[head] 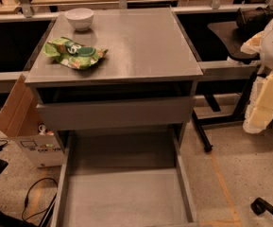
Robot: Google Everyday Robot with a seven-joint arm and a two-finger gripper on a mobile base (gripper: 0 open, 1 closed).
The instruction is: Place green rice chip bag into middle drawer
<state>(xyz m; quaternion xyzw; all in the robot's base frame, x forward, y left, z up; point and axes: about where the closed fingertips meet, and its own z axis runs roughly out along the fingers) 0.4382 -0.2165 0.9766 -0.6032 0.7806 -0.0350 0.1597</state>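
Note:
The green rice chip bag (74, 52) lies flat on the left side of the grey cabinet top (140, 46), close to its front-left corner. The middle drawer (124, 193) is pulled far out below, and its flat grey bottom is bare. My gripper (261, 109) hangs at the right edge of the view, off to the right of the cabinet, well away from the bag and holding nothing I can see.
A white bowl (79, 18) stands at the back left of the cabinet top, behind the bag. The top drawer (115, 112) sticks out slightly, showing its plain front panel. A cardboard box (25, 126) and cables lie on the floor at left. Black chair legs (207, 126) stand at right.

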